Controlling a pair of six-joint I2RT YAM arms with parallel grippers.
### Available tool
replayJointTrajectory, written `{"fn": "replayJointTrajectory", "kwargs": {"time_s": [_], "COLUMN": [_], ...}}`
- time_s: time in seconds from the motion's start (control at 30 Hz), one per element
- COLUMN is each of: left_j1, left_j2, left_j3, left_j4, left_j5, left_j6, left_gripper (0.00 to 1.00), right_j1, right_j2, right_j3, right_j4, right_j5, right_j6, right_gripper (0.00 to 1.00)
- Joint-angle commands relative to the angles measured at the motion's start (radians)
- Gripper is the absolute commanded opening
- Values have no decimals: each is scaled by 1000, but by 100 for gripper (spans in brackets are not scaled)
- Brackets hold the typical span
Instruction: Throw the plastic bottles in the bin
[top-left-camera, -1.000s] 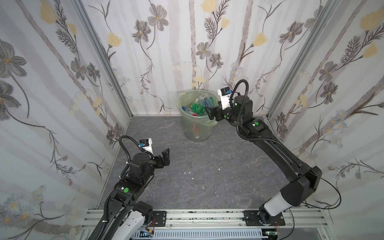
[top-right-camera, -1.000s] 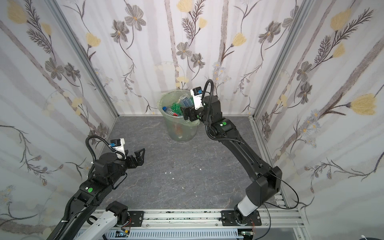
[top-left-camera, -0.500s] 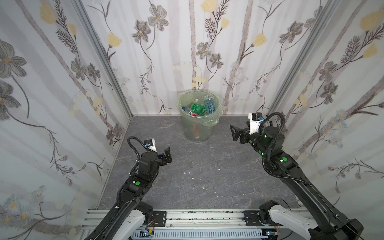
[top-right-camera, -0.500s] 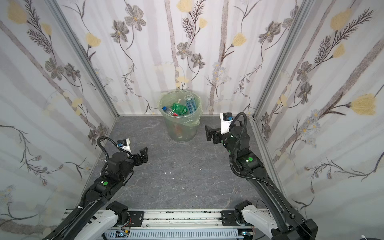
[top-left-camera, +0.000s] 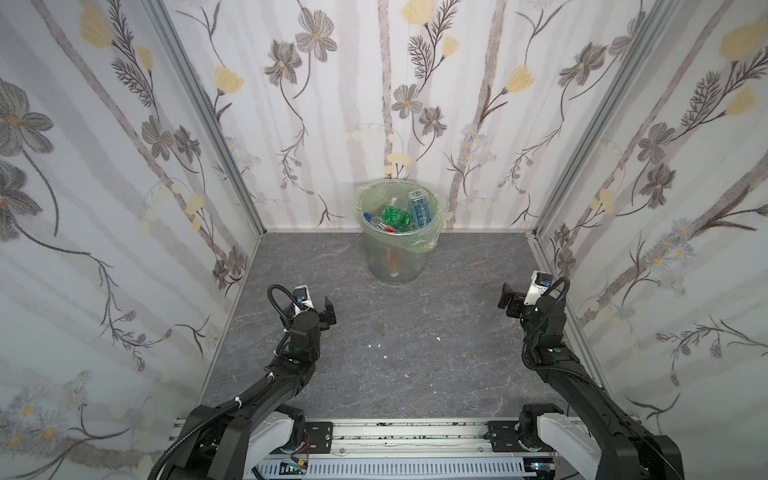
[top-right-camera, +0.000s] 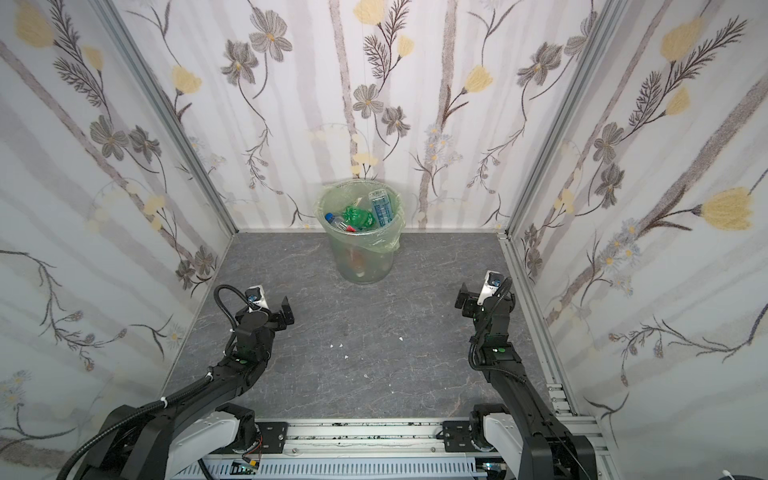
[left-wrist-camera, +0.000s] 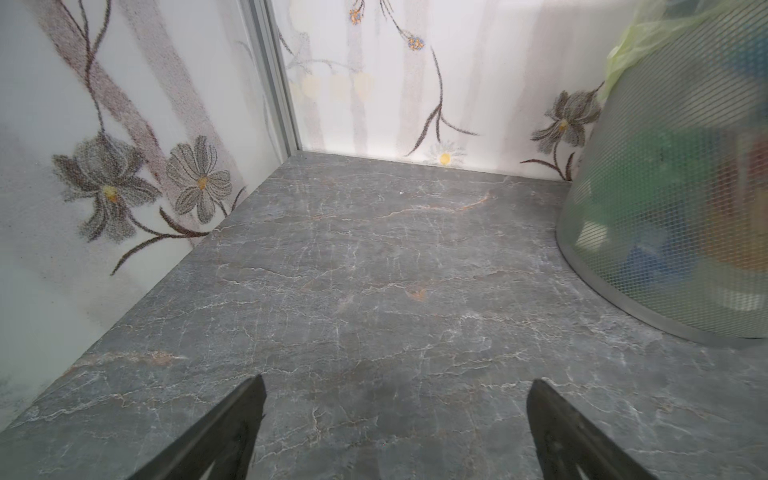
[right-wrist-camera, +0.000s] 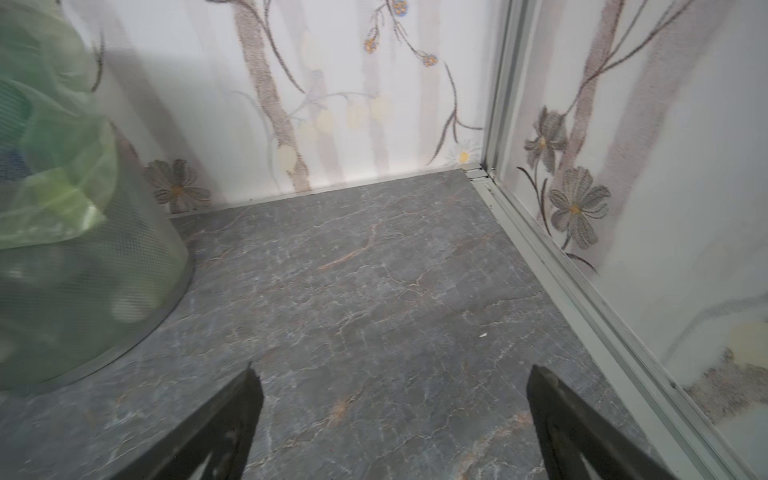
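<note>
- Enclosure: three flat wall panels (top-left-camera: 374, 104) close the left, far and right edges. They carry matte white wallpaper printed with grey and yellow flowers on grey-brown stems.
- Tabletop (top-left-camera: 395, 332): flat, dark grey, marble-veined with pale and rust-coloured cracks, and a dull sheen. A wide stretch of it lies open between the bin and both arms.
- Rail (top-left-camera: 395, 436): slotted aluminium along the near edge, carrying both arm bases.
- Corner posts (top-left-camera: 216, 124): bare aluminium at the two far corners.
- Bin (top-left-camera: 395, 266): round, translucent pale green, with a fine mesh texture on its wall in the left wrist view. It stands mid far edge, just beside the far wall and well apart from both grippers.
- Liner bag (top-left-camera: 419, 243): thin yellow-green film, crumpled and folded over the rim.
- Plastic bottles (top-left-camera: 392, 216): all those visible lie inside the bin. A clear bottle (top-left-camera: 419, 208) with a blue label leans on top beside a green one; lower ones show only as blurred colour through the wall.
- Left gripper (left-wrist-camera: 395, 390): near the left edge, jaws spread wide with nothing between them.
- Right gripper (right-wrist-camera: 392, 378): close to the right edge, jaws spread wide and empty.
- Flecks (top-left-camera: 378, 345): a few white specks, mid tabletop.
</note>
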Motion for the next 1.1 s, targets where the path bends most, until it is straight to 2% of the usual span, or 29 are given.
{"fn": "replayJointTrajectory", "kwargs": {"time_s": [0.0,0.13,0.2,0.3,0.37,0.4,0.43,0.5,0.57,0.6,0.63,0.73,1.07], "left_j1": [19,25,45,72,82,85,103,148,201,205,216,232,248], "left_j2": [89,210,242,310,386,404,401,399,475,501,467,480,478], "left_j3": [-23,-22,-32,-7,4,15,16,-10,-29,-22,-1,13,13], "left_j4": [266,395,486,553,619,629,617,648,751,787,672,676,673], "left_j5": [39,56,90,141,169,129,124,175,249,238,268,295,316], "left_j6": [75,116,129,147,179,173,142,95,49,54,30,22,11], "left_gripper": [100,100,100,100,100,100,100,100,100,100,100,100,100], "right_j1": [-14,-22,-22,-24,-24,-23,-24,-29,-33,-33,-33,-33,-31], "right_j2": [84,210,215,254,328,373,368,332,369,360,347,365,361], "right_j3": [-57,-71,-55,-115,-177,-206,-225,-199,-175,-160,-153,-163,-164], "right_j4": [359,491,480,655,832,957,994,872,894,848,811,862,857], "right_j5": [0,-5,-21,-34,-45,-57,-56,-30,-55,-60,-61,-63,-63], "right_j6": [-31,-40,-44,-69,-72,-82,-80,-62,-62,-65,-66,-70,-75], "right_gripper": [100,100,100,100,100,100,100,100,100,100,100,100,100]}}
